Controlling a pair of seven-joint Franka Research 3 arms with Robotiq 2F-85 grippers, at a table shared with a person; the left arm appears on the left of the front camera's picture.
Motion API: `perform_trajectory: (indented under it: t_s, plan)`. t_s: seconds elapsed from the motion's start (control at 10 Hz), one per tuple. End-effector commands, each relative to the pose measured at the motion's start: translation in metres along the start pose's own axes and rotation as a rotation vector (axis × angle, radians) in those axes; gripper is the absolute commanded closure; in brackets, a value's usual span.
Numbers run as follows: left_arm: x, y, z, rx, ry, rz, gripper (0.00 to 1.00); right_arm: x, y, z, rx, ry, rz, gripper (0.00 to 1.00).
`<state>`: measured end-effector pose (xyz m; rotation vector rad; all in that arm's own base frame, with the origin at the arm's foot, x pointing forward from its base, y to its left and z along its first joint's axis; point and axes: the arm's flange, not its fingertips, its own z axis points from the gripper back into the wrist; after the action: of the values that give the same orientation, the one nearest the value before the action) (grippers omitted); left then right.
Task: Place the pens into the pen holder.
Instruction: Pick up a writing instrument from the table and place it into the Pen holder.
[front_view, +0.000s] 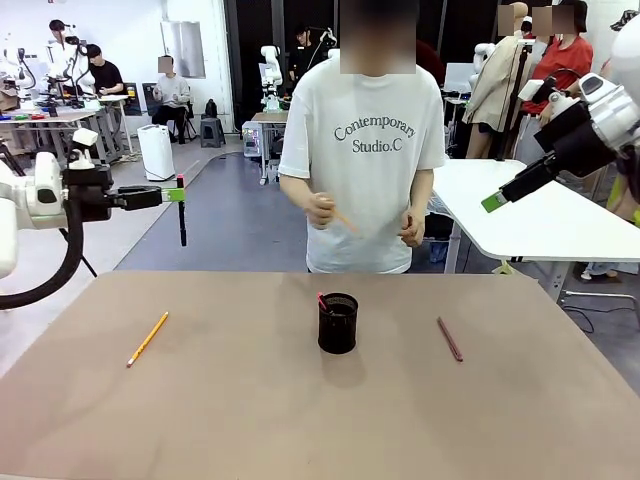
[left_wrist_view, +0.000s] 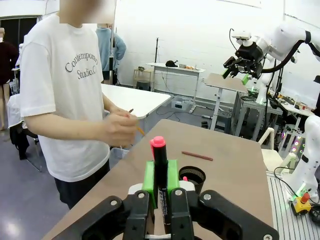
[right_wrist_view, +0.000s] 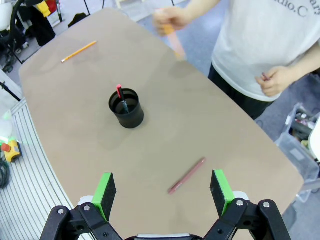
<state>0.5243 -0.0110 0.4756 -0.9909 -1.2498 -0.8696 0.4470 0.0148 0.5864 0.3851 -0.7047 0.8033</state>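
Front view: the robot's left hand (front_view: 178, 195), raised over the left edge of the desk (front_view: 250, 420), is clenched on one black pen (front_view: 181, 222) with a red end, which hangs upright. One mesh pen holder (front_view: 338, 325) stands mid-desk with one red-tipped pen (front_view: 322, 299) inside. One yellow pencil (front_view: 148, 338) lies toward the left edge and one brown pen (front_view: 450, 339) toward the right. Both are well apart from the holder, with bare desk around them. The right hand (front_view: 495, 201) hangs high beyond the far right corner. A person at the far edge holds one orange pencil (front_view: 345, 222).

Left wrist view: two green pads (left_wrist_view: 149, 177) squeeze the black pen, its red end pointing up. The holder is just beyond them and the brown pen farther off.

Right wrist view: the right hand's fingers are spread wide, grasping nothing, high above the brown pen. Open desk lies between that pen and the holder, and the yellow pencil is near the far corner.
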Motion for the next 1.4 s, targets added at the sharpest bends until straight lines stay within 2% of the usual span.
perform_trajectory:
  t_s: [0.0,1.3]
  plan:
    - [0.0021,0.0004,0.0023,0.002,-0.004,-0.003,1.0,0.0005,-0.0002,0.0004,0.014,-0.019,0.001,0.0]
    - [0.0021,0.0004,0.0023,0.002,-0.004,-0.003,1.0,0.0005,-0.0002,0.0004,0.014,-0.019,0.001,0.0]
